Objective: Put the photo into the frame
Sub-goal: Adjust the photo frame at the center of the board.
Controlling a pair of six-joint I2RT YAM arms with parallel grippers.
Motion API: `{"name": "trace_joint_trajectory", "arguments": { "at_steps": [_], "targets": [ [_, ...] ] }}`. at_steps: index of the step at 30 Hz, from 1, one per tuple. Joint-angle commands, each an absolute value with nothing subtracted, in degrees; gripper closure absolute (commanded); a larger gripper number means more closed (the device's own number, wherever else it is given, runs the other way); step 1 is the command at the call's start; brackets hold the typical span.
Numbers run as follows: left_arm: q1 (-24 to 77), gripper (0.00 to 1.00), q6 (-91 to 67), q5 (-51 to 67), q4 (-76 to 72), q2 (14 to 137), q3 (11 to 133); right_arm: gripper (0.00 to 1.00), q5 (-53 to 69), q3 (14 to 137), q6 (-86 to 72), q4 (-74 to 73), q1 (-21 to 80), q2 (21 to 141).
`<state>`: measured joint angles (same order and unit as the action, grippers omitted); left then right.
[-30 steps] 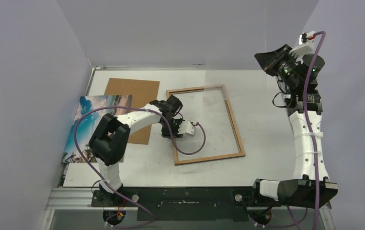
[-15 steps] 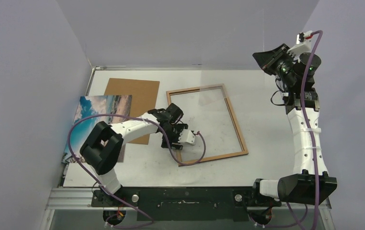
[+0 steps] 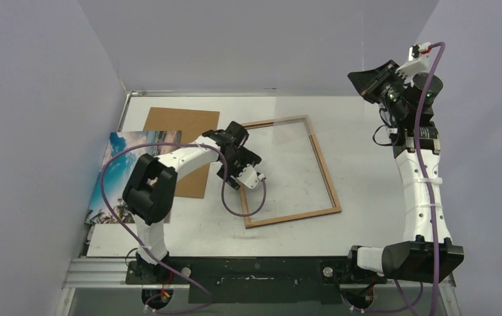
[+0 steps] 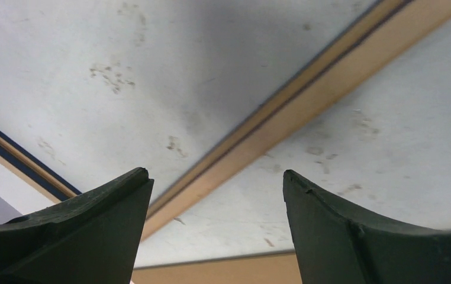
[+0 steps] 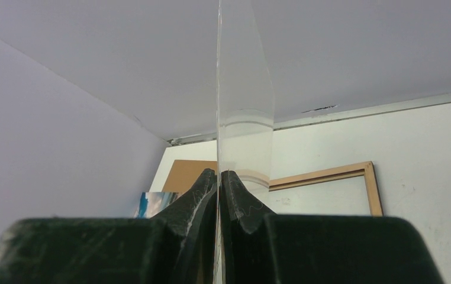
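The frame (image 3: pixel 326 178) is lying flat on the table (image 3: pixel 367 224) with its wood-brown back facing up, and the left gripper (image 3: pixel 235 174) is hanging directly over its left rail, pointing down. In the left wrist view the jaws of the left gripper (image 4: pixel 214 177) are standing wide apart, gripping nothing, and the rail of the frame (image 4: pixel 306 106) is running diagonally beneath the gap between them. The photo (image 3: pixel 136 161) is lying at the left edge of the table, well apart from both grippers, just beside the brown backing board (image 3: pixel 186 128) that the left arm is reaching across. The right gripper (image 3: pixel 369 80) is hanging high above the table's far right corner, its fingers (image 5: pixel 202 189) pinching shut on the edge of a clear pane (image 5: pixel 244 89) that is standing upright.
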<state>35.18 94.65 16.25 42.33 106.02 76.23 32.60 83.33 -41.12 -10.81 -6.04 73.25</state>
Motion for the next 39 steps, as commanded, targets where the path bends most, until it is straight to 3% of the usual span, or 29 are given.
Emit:
{"name": "trace_joint_trajectory", "arguments": {
  "at_steps": [1,4,19,21,26,31,35,39],
  "targets": [
    [35.6,0.24,98.7,16.4,52.2,114.6,89.7,0.95,33.2,84.2,-41.1,-8.0,-6.7,69.8],
    [35.6,0.35,98.6,14.7,58.7,119.4,95.1,0.95,33.2,84.7,-40.8,-8.5,-7.1,69.9],
    [33.8,0.41,95.7,14.0,54.0,116.9,82.9,0.95,32.9,84.3,-42.2,-7.2,-7.6,70.4],
    [33.9,0.44,91.3,14.6,50.9,117.0,82.4,0.95,33.0,84.0,-42.8,-6.6,-7.6,70.4],
    [35.4,0.62,73.1,16.6,46.2,118.1,85.4,0.95,33.3,83.3,-43.6,-5.8,-7.6,70.7],
    [36.9,0.72,55.5,19.0,42.1,116.1,84.2,0.95,32.5,83.8,-43.3,-6.3,-7.5,71.4],
    [37.3,0.74,46.2,22.0,40.9,114.0,81.8,0.95,30.9,83.7,-42.2,-6.9,-7.2,72.0],
    [39.3,0.68,42.9,23.8,38.0,109.9,77.1,0.95,30.7,82.3,-42.7,-5.3,-6.0,72.7]
  ]
}}
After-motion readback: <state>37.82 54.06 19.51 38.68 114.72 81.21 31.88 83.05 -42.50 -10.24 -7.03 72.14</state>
